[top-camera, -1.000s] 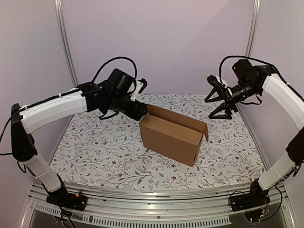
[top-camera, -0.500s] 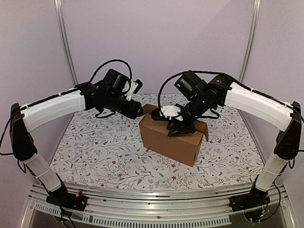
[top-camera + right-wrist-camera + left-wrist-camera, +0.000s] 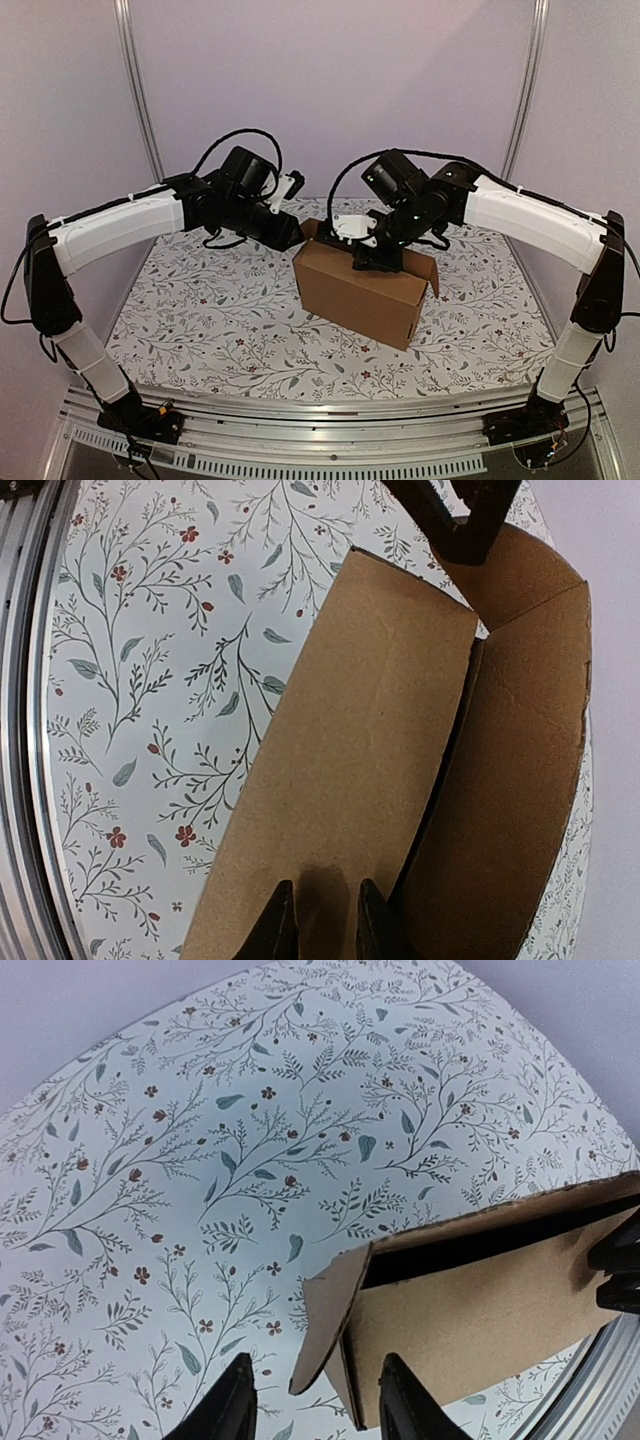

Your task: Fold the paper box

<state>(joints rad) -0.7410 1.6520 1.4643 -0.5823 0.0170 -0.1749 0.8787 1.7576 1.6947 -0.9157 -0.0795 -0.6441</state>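
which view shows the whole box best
The top external view: the box is seen whole there, from its front wall to the raised flap behind. The left wrist view catches only one end of the box, with a side flap. The right wrist view crops close on the box, showing one panel and part of the inside.

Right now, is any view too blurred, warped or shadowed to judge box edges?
Top external: even light, slightly soft, paper box edges readable. Left wrist: sharp, fisheye bows the tablecloth. Right wrist: same bowing, small shadow under the right end effector.
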